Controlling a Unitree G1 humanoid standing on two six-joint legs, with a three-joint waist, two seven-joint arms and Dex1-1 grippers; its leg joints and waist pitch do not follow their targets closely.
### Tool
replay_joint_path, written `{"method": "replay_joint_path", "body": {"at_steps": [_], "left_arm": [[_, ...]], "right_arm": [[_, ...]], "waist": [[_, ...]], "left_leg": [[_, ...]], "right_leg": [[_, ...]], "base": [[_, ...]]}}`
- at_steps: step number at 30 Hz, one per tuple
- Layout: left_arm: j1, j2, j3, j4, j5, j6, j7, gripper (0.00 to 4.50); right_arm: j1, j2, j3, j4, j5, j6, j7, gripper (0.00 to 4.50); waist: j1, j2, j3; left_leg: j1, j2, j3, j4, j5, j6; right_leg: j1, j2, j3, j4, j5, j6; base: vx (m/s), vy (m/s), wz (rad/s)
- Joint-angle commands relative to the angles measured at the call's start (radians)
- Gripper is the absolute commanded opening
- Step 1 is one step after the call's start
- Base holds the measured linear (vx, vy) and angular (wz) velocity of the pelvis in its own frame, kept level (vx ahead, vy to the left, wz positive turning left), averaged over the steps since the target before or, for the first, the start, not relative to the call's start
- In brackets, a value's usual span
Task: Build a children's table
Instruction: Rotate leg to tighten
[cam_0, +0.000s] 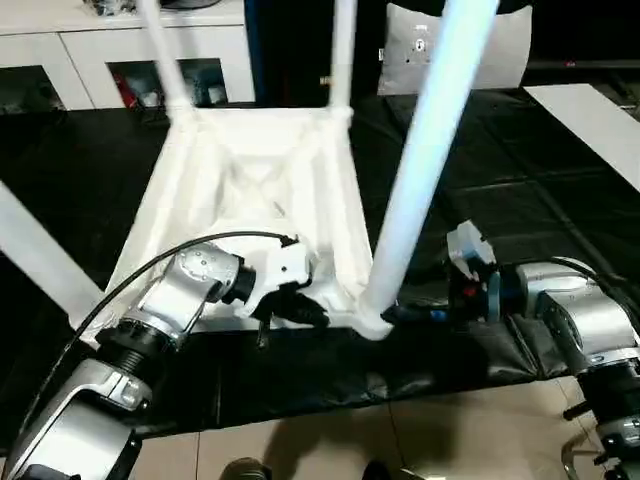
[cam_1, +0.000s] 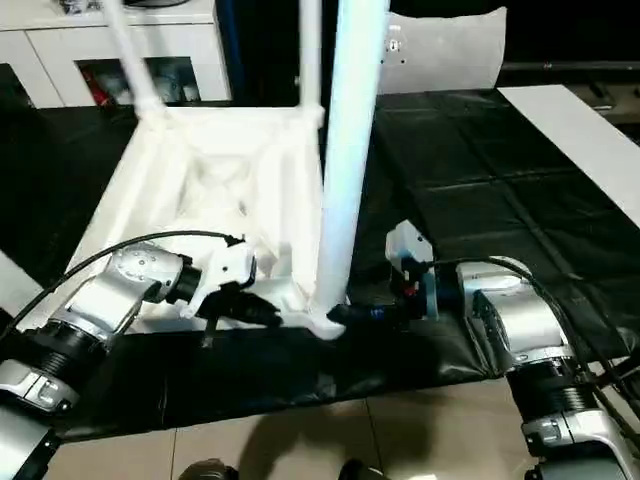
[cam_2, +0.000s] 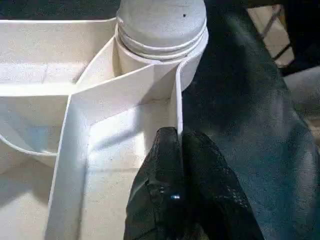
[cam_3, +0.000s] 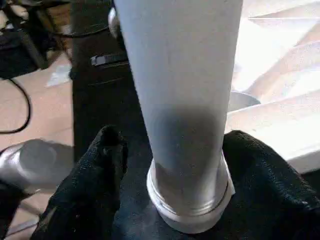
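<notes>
Table top (cam_0: 250, 190): all white, ribbed underside showing, ribs w/ pale grey shading. Legs: white; near leg (cam_0: 425, 160) has faint bluish-white cast, far legs (cam_0: 165, 60) plain white. Leg base collar (cam_3: 190, 207): white w/ grey shadow band. Corner socket (cam_2: 160, 30): off-white/greyish, one small dark speck on top. Work surface cover (cam_0: 520, 190): black, glossy, creased. Floor (cam_0: 330, 440): beige/tan tiles. Left gripper (cam_2: 177, 145) fingers: black. Right gripper (cam_3: 175, 150) fingers (cam_3: 95, 170): black. Forearms (cam_0: 190, 285): silver w/ black joint rings; white wrist housings; red & blue detail at right wrist (cam_0: 480, 290). Cable (cam_0: 150, 262): black. Cabinets (cam_0: 80, 50): white. Pillow (cam_0: 500, 45): grey. Board (cam_0: 590, 115) on cover, right side: white.
</notes>
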Motion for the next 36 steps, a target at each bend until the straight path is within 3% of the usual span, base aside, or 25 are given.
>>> {"method": "replay_joint_path", "body": {"at_steps": [1,7,12,16,19,21,23,24,25,26,27,28,29,30,31,32,33,34,35,36], "left_arm": [[-0.009,-0.013,-0.041,-0.015,-0.001,-0.019,-0.045,0.00],[-0.015,-0.017,-0.038,0.002,0.006,-0.029,-0.045,0.00],[-0.012,-0.018,-0.035,0.003,0.007,-0.030,-0.047,0.00],[-0.014,-0.053,0.015,-0.005,-0.011,0.086,0.050,0.00],[-0.014,-0.070,0.033,-0.018,-0.003,0.141,0.121,0.00],[-0.016,-0.105,0.068,-0.029,-0.015,0.210,0.202,0.00],[-0.018,-0.144,0.102,-0.041,-0.018,0.277,0.296,0.00],[-0.017,-0.154,0.109,-0.047,-0.017,0.297,0.317,0.00],[-0.018,-0.167,0.118,-0.049,-0.015,0.318,0.346,0.00],[-0.025,-0.202,0.144,-0.047,-0.011,0.362,0.420,0.00],[-0.029,-0.219,0.159,-0.046,-0.011,0.383,0.453,0.00],[-0.033,-0.231,0.170,-0.044,-0.012,0.396,0.477,0.00],[-0.043,-0.254,0.193,-0.036,-0.008,0.415,0.535,0.00],[-0.048,-0.264,0.199,-0.034,-0.004,0.423,0.565,0.00],[-0.054,-0.274,0.202,-0.032,0.000,0.427,0.590,0.00],[-0.055,-0.276,0.203,-0.032,0.000,0.428,0.594,0.00],[-0.058,-0.282,0.202,-0.036,0.004,0.431,0.609,0.00],[-0.058,-0.282,0.202,-0.036,0.004,0.431,0.609,0.00],[-0.059,-0.282,0.197,-0.044,0.007,0.434,0.610,0.00],[-0.057,-0.276,0.191,-0.048,0.009,0.427,0.601,0.00]], "right_arm": [[-0.009,-0.005,0.016,0.004,0.008,-0.013,0.026,2.86],[-0.034,0.011,0.037,0.075,-0.023,-0.059,0.035,2.35],[-0.040,0.021,0.041,0.111,-0.025,-0.067,0.054,1.99],[-0.010,0.054,0.013,0.105,0.030,-0.044,0.045,1.91],[0.011,0.086,0.013,0.119,0.010,-0.016,-0.041,1.89],[-0.013,0.154,0.002,0.210,-0.034,-0.044,-0.175,1.89],[-0.059,0.241,-0.032,0.313,-0.072,-0.036,-0.379,1.89],[-0.080,0.263,-0.040,0.355,-0.082,-0.035,-0.440,1.89],[-0.105,0.285,-0.052,0.412,-0.091,-0.042,-0.510,1.88],[-0.158,0.336,-0.082,0.539,-0.107,-0.072,-0.685,1.88],[-0.173,0.354,-0.097,0.568,-0.112,-0.074,-0.759,1.88],[-0.179,0.363,-0.109,0.570,-0.115,-0.067,-0.809,1.88],[-0.174,0.381,-0.136,0.491,-0.116,-0.005,-0.889,1.88],[-0.167,0.391,-0.149,0.432,-0.114,0.036,-0.916,1.88],[-0.158,0.407,-0.160,0.369,-0.112,0.077,-0.936,1.88],[-0.156,0.410,-0.162,0.358,-0.112,0.084,-0.939,1.88],[-0.154,0.428,-0.167,0.325,-0.115,0.085,-0.947,1.88],[-0.154,0.428,-0.167,0.325,-0.115,0.085,-0.947,1.88],[-0.151,0.432,-0.159,0.294,-0.123,0.073,-0.941,2.23],[-0.145,0.426,-0.153,0.271,-0.122,0.076,-0.927,2.23]], "waist": [[-0.006,-0.014,-0.098],[-0.005,-0.015,-0.101],[-0.002,-0.016,-0.105],[-0.002,-0.017,-0.107],[-0.002,-0.018,-0.102],[-0.013,-0.014,-0.093],[-0.042,-0.011,-0.087],[-0.073,-0.008,-0.084],[-0.083,0.021,-0.081],[-0.080,0.020,-0.074],[-0.094,0.012,-0.061],[-0.079,-0.030,-0.061],[-0.092,-0.048,-0.041],[-0.110,-0.077,-0.052],[-0.096,-0.042,-0.069],[-0.099,-0.018,-0.094],[-0.090,0.015,-0.104],[-0.084,0.024,-0.105],[-0.085,0.020,-0.101],[-0.079,0.010,-0.084]], "left_leg": [[0.002,0.012,0.014,-0.064,-0.136,0.091],[0.003,0.009,0.015,-0.062,-0.143,0.080],[0.001,0.012,0.014,-0.062,-0.129,0.084],[0.002,0.015,0.015,-0.062,-0.129,0.084],[0.006,0.012,0.015,-0.062,-0.159,0.070],[0.013,0.005,0.017,-0.057,-0.203,0.054],[0.019,0.005,0.009,-0.051,-0.276,0.036],[0.004,0.018,-0.005,-0.051,-0.335,0.027],[-0.027,0.101,-0.044,-0.106,-0.496,0.041],[-0.022,0.149,-0.062,-0.165,-0.626,0.019],[-0.021,0.144,-0.054,-0.188,-0.677,0.021],[0.036,0.043,-0.009,-0.097,-0.629,0.001],[0.099,-0.052,0.027,0.028,-0.470,-0.014],[0.069,-0.102,0.045,0.127,-0.269,0.026],[0.008,-0.055,0.021,0.059,-0.233,0.048],[-0.001,-0.027,-0.003,0.018,-0.226,0.059],[-0.015,0.047,-0.040,-0.021,-0.188,0.080],[-0.011,0.088,-0.055,-0.040,-0.193,0.098],[-0.011,0.112,-0.065,-0.058,-0.214,0.104],[0.022,0.080,-0.032,-0.065,-0.336,0.065]], "right_leg": [[0.072,-0.064,0.062,-0.072,-0.459,-0.039],[0.072,-0.064,0.056,-0.080,-0.495,-0.015],[0.074,-0.064,0.059,-0.072,-0.465,-0.023],[0.073,-0.064,0.060,-0.072,-0.452,-0.035],[0.070,-0.064,0.052,-0.083,-0.507,-0.018],[0.065,-0.063,0.035,-0.103,-0.582,0.014],[0.068,-0.059,0.002,-0.125,-0.641,0.060],[0.091,-0.049,-0.029,-0.135,-0.652,0.115],[0.136,-0.050,-0.005,-0.027,-0.554,0.104],[0.109,-0.061,0.097,0.120,-0.261,0.009],[0.106,-0.055,0.117,0.158,-0.236,-0.003],[0.050,-0.051,0.147,0.024,-0.585,0.039],[-0.044,-0.056,0.073,-0.125,-0.960,0.123],[-0.039,-0.058,0.040,-0.164,-1.206,0.210],[0.070,-0.113,0.037,-0.135,-1.045,0.251],[0.085,-0.086,0.005,-0.118,-0.834,0.273],[0.116,-0.087,0.020,-0.080,-0.545,0.187],[0.114,-0.091,0.039,-0.042,-0.420,0.128],[0.109,-0.093,0.059,-0.003,-0.318,0.079],[0.071,-0.089,0.074,-0.033,-0.340,-0.001]], "base": [[0.000,0.000,0.00],[0.000,0.000,0.00],[0.000,0.000,0.00],[0.000,0.000,0.00],[0.000,0.000,0.00],[0.000,0.000,0.00],[0.000,0.000,0.00],[-0.074,-0.018,-0.21],[-0.074,-0.018,-0.21],[-0.069,-0.033,-0.21],[-0.012,-0.077,-0.03],[-0.012,-0.077,-0.03],[-0.028,-0.113,-0.06],[0.027,-0.017,-0.33],[0.027,-0.017,-0.33],[0.071,0.026,-0.26],[0.000,0.000,0.00],[0.000,0.000,0.00],[0.000,0.000,0.00],[0.000,0.000,0.00]]}}
